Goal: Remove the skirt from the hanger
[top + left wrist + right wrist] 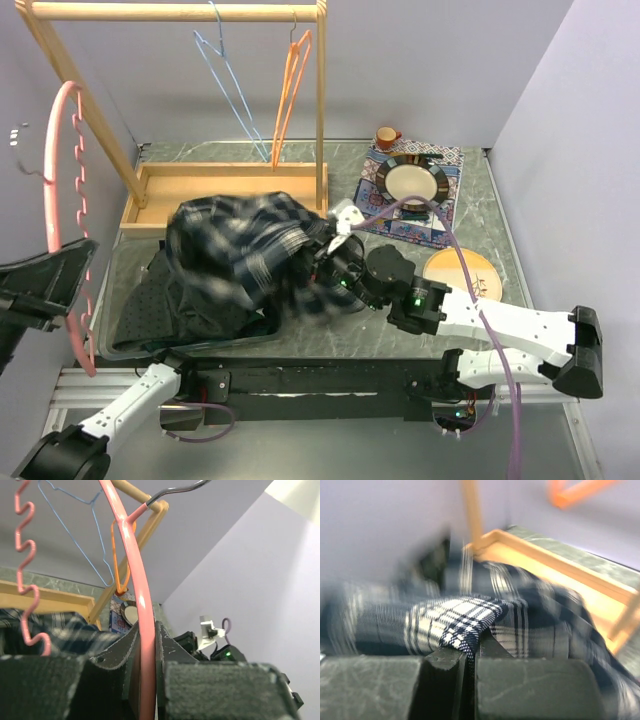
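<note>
The pink hanger (57, 170) with a wavy bar stands upright at the far left, and my left gripper (55, 280) is shut on its rim. In the left wrist view the pink rod (135, 580) runs between the left gripper's (148, 645) pads. The skirt (250, 255), dark plaid, hangs in the air from my right gripper over a black bin (140, 315), apart from the hanger. My right gripper (335, 262) is at the skirt's right side. In the right wrist view a fold of the plaid skirt (455, 617) is pinched in the right gripper (470, 652).
A wooden rack (170, 12) at the back holds a blue hanger (232, 90) and an orange hanger (290, 80); its base frame (150, 200) sits behind the skirt. At the right are a plate (410, 182) on a patterned mat, a mug (386, 136) and a round wooden disc (462, 272).
</note>
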You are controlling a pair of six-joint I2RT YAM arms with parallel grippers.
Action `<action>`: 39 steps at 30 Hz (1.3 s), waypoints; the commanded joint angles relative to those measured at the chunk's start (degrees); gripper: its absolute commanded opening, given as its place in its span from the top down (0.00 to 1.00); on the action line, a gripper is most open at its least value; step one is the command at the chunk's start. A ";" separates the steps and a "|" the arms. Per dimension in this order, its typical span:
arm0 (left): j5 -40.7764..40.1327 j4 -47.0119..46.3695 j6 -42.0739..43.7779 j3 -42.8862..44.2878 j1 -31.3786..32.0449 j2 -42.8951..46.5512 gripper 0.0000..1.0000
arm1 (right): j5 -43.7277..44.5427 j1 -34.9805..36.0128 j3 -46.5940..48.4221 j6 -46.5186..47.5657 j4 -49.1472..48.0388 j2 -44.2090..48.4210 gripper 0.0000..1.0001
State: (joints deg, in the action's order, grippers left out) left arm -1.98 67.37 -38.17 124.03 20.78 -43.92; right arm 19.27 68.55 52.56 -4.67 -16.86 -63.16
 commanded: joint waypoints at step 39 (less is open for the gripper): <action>32.08 -34.62 2.18 -6.85 -30.33 -30.61 0.99 | -21.46 5.54 19.34 -0.96 1.74 11.65 1.00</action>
State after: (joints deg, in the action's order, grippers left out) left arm 9.21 50.19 -28.99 120.92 -2.02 -77.19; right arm -1.02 73.80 72.47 -4.29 -5.41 -54.59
